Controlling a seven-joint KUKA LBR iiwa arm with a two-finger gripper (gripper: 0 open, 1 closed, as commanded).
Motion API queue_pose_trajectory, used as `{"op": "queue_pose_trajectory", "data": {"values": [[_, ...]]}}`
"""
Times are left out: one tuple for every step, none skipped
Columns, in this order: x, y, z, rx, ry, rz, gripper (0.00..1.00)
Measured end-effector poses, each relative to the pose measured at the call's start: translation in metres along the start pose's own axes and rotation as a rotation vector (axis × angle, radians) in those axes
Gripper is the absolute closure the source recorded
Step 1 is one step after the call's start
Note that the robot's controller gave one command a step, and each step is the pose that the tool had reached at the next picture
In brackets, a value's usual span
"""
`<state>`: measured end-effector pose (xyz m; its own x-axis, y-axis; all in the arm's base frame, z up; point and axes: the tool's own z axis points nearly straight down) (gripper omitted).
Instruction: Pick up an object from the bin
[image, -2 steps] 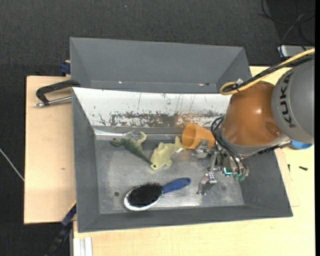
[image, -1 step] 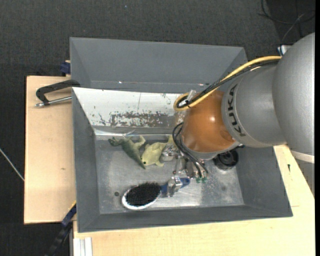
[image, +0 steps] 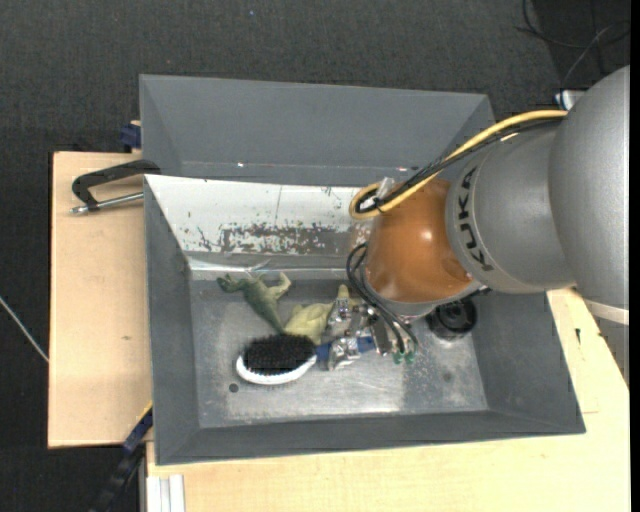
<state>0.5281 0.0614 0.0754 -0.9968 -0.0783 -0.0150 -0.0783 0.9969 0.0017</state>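
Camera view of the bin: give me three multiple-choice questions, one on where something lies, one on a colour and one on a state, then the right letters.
1. Where does the green toy dinosaur lie?
A) beyond the hairbrush, toward the far wall of the bin
B) in the near right corner
C) on top of the brush

2. What colour are the hairbrush's bristles?
A) red
B) black
C) pink

3. How is the hairbrush placed?
A) standing on end against a wall
B) lifted above the rim
C) lying flat on the bin floor, bristles up

Answers:
1 A: the dinosaur lies farther back than the brush, close under the far wall.
2 B: a dark black patch fills the brush's white oval head.
3 C: the brush rests on the floor with its bristles facing the camera and its blue handle toward the gripper.
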Motion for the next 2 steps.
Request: {"op": "queue_pose_trajectory", "data": {"values": [[-0.006, 0.001, -0.120, 0.000, 0.003, 0.013, 1.00], [-0.020, 0.000, -0.177, 0.001, 0.003, -0.013, 1.00]]}}
